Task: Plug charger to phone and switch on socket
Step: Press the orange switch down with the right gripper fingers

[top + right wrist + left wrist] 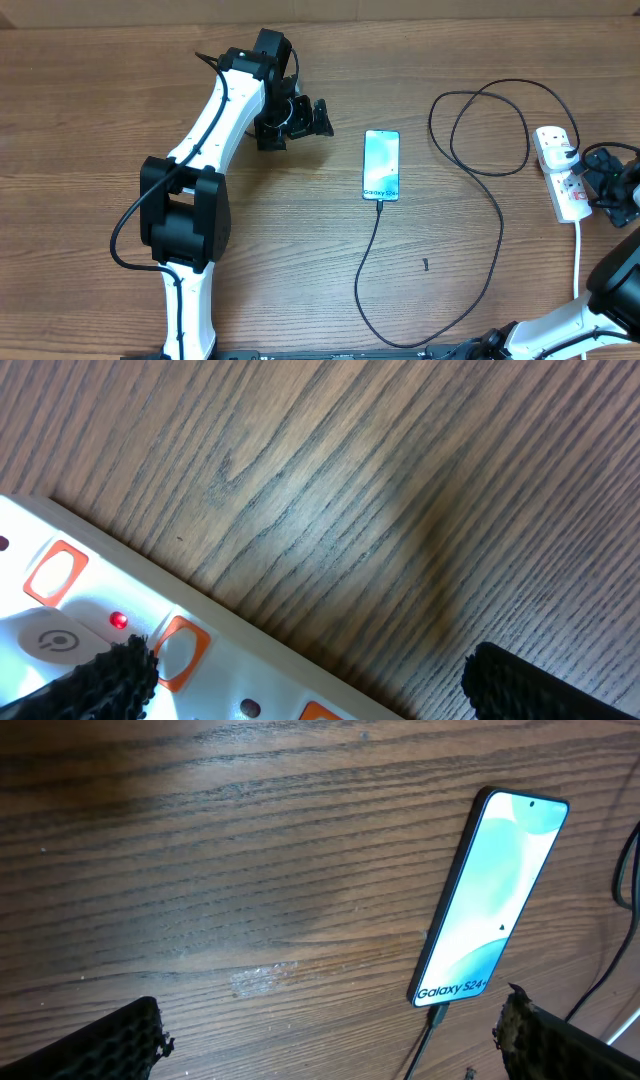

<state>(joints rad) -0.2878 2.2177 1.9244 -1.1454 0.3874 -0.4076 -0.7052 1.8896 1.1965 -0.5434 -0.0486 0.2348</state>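
A brown wood-grain worktop [300, 250] fills every view. The phone [381, 165] lies flat near the middle, its screen lit pale blue-white and reading "Galaxy S24+". The charger [378, 215] meets the phone's bottom edge with its small plug tip. From there the thin black cable runs toward the near edge, sweeps right and back up, then coils in loops before reaching the socket [558, 172] at the far right.

The socket is a white power strip with orange-framed switches [55, 572] and a red indicator light [119, 621] glowing. A thick white cord [578, 250] trails from its near end.

The left arm [215, 125] reaches in just left of the phone. The left jaws are spread wide, fingertips [120, 1040] apart and gripping nothing. The right jaws hang over the socket, also wide open and empty, with one fingertip [110, 675] above the strip's face.
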